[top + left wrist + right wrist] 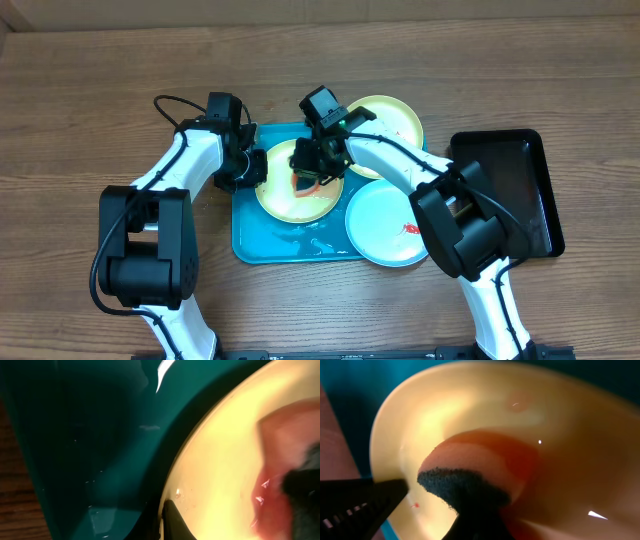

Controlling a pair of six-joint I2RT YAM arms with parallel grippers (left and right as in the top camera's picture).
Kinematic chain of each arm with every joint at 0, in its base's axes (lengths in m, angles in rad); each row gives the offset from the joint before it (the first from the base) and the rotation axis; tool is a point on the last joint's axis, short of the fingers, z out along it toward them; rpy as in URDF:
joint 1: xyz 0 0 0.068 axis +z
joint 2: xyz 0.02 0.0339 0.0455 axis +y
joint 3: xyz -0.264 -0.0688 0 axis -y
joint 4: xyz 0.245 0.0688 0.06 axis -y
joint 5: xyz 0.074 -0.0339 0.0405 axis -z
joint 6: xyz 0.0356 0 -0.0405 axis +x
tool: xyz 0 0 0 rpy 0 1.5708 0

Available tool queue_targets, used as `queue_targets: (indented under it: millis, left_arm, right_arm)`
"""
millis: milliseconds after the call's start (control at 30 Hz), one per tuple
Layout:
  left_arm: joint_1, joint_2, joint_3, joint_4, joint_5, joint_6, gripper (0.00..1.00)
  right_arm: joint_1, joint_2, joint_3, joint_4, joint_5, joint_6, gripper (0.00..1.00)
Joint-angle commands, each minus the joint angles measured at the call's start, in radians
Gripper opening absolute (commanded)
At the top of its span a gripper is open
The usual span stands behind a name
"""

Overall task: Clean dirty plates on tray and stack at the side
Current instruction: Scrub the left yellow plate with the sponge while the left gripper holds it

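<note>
closest to us, an orange sponge [470, 467] with a dark scouring face presses on a yellow-green plate [283, 200] in the tray [250, 238], clamped by our right gripper [314, 168]. our left gripper [248, 170] sits at that plate's rim; we cannot tell whether it grips. a second yellow-green plate [392, 122] and a blue-white plate [385, 225] overlap the tray's right side.

My left arm [188, 160] and right arm [385, 155] wear white shells with black joints; a thin black cable [168, 103] loops out. My left gripper [255, 170] and right gripper [310, 173] are black.
</note>
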Motion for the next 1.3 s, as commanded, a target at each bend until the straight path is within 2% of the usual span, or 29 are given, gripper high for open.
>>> queue_targets:
  millis: [0,200,267,400,567,767,900,1100,1267]
  left_arm:
    - [-0.021,0.052,-0.038,-0.008,0.098,-0.004,0.04]
    - [-0.008,0.052,-0.038,-0.006,0.097,-0.004,0.04]
    - [0.005,0.052,-0.038,-0.004,0.093,-0.003,0.04]
    - [0.025,0.052,-0.038,0.005,0.093,-0.004,0.04]
    - [0.062,0.052,-0.038,0.003,0.04,-0.007,0.04]
    - [0.085,0.052,-0.038,-0.02,-0.034,-0.006,0.04]
    - [0.085,0.052,-0.038,-0.038,-0.042,-0.006,0.04]
    - [0.087,0.052,-0.038,-0.046,-0.046,-0.008,0.04]
    - [0.103,0.052,-0.038,-0.047,-0.057,-0.03,0.04]
  right_arm:
    - [0.05,0.054,-0.002,-0.002,-0.1,0.014,0.04]
    - [0.045,0.053,0.012,-0.126,-0.078,-0.081,0.04]
    - [0.032,0.053,0.061,-0.254,0.088,-0.1,0.04]
    - [0.026,0.053,0.135,-0.378,0.314,-0.145,0.04]
    - [0.026,0.054,0.161,-0.351,0.481,-0.183,0.04]
    - [0.027,0.054,0.16,-0.196,0.52,-0.315,0.04]
    - [0.03,0.054,0.16,-0.101,0.533,-0.467,0.04]
    - [0.03,0.054,0.16,-0.252,0.564,-0.48,0.04]
    - [0.037,0.054,0.16,-0.344,0.368,-0.481,0.04]
